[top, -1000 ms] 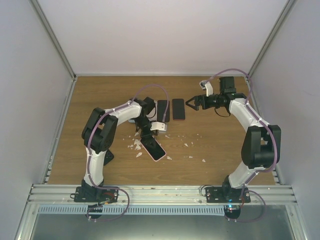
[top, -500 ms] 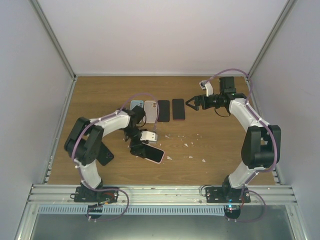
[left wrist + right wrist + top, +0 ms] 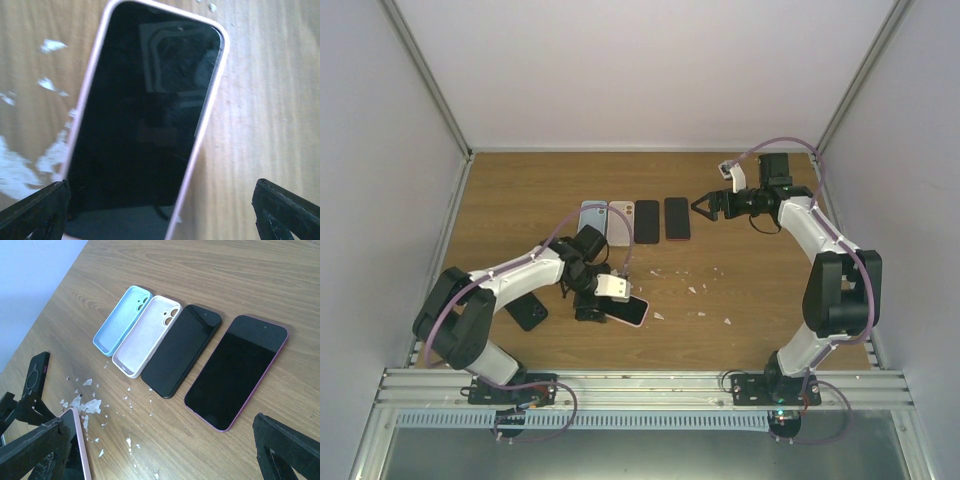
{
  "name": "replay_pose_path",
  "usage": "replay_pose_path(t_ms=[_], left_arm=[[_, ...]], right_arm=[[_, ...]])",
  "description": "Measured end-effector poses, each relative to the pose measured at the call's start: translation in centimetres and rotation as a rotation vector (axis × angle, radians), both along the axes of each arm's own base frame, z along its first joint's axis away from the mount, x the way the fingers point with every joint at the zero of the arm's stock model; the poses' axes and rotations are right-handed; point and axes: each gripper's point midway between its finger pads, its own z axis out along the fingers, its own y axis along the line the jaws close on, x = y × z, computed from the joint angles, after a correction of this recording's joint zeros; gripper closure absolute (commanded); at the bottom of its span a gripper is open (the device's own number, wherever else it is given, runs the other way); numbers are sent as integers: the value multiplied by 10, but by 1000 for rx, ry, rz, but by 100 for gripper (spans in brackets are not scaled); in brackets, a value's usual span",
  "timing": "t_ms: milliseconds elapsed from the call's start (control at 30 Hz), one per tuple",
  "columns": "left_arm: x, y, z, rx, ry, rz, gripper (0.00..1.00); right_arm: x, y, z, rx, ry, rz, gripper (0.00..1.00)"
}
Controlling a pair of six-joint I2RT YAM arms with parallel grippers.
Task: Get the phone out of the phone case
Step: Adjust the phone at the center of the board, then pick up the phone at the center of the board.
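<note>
Cased phone half under left hand

Dark-screened phone in its pale pink case lies flat, screen up, slightly askew on the wooden bench

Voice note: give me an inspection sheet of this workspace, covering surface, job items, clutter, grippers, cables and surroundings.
Surface: wooden table, flat.
Job's things: phone in pink case, screen up, not yet taken out.
Clutter: blue case and pale pink case, both empty; black phone; purple-edged phone; black phone or case at left; white flakes.
Grippers: left gripper open, cased phone's end between its fingers; right gripper open, empty.
Cables: purple cables along both arms.
Surroundings: white walls, metal rail.
</note>
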Motion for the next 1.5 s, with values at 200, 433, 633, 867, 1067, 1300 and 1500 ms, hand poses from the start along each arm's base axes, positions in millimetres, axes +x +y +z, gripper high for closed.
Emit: replay_pose_path(t_ms=[200,433,633,867,1067,1300,1500], left_arm=[[15,-15,14,-23,-227,-83,1],[12,-20,4,16,-250,-166,1],[15,-24,-14,56,-188,-183,1],[15,-22,-27,90,-162,-187,1],[16,-22,-30,107,-141,-187,19],[18,-26,-29,106,-132,-171,44],[24,-32,-18,74,-136,-71,55]], right_arm=[[0,1,1,4,0,4,0],[-1,1,1,5,0,4,0],[0,1,1,4,0,4,1],[0,1,1,2,-5,7,0],[1,-2,8,-9,-41,-7,1],[7,-8,35,2,-136,-31,0],[18,-20,75,43,-260,-90,0]])
